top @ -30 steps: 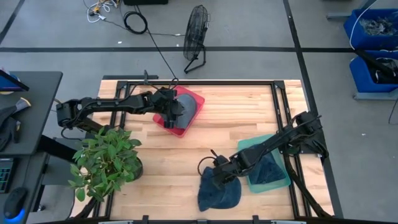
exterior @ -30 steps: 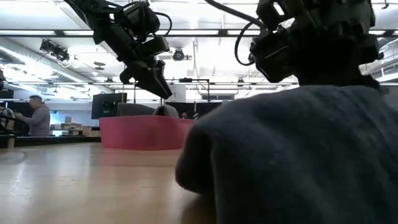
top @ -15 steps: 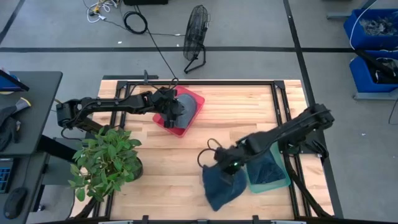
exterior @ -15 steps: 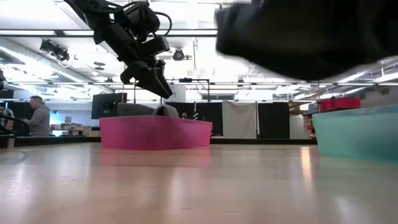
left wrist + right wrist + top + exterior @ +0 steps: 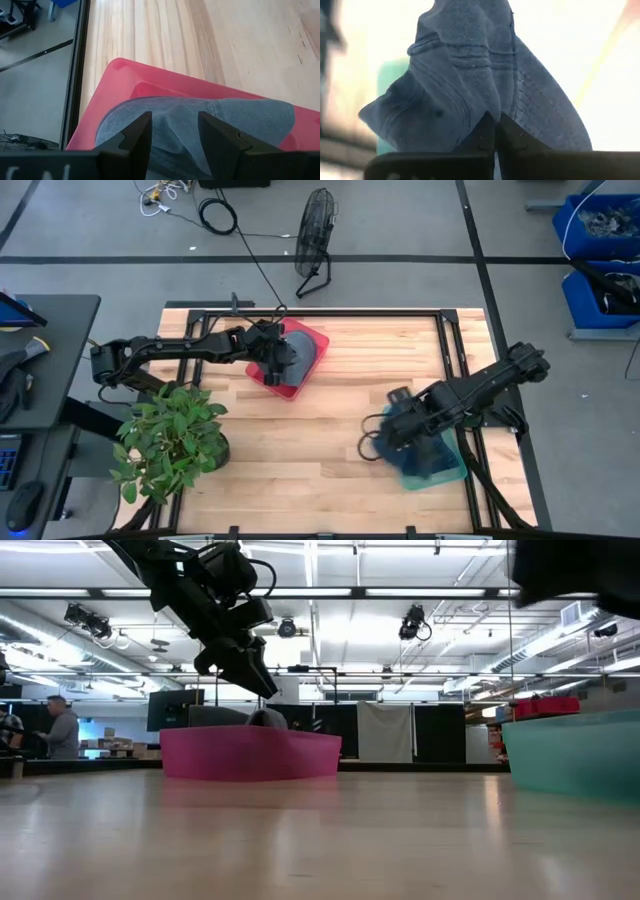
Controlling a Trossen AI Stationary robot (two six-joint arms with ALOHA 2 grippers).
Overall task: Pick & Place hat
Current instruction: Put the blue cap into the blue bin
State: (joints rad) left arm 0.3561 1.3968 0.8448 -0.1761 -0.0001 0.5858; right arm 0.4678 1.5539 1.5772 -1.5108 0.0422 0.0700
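A: We see the right gripper (image 5: 494,131) pinched tight on a fold of the blue hat (image 5: 475,75), and the cloth hangs from that one pinch, lifted clear of the table (image 5: 330,395).

B: And the teal bin (image 5: 435,465) sits just under and beside that gripper, so we judge the high carry is meant to clear the bin's wall.

A: Across from it we have the left gripper (image 5: 172,132), fingers parted, poised right over a grey hat (image 5: 200,117) lying in the red bin (image 5: 125,75). Whether the tips touch the cloth, we cannot tell.

B: Around them? The potted plant (image 5: 170,440) stands near the left arm's base, well apart from the right gripper.

A: Nothing blocks the right gripper that we can see. A person (image 5: 62,728) stands in the room beyond.
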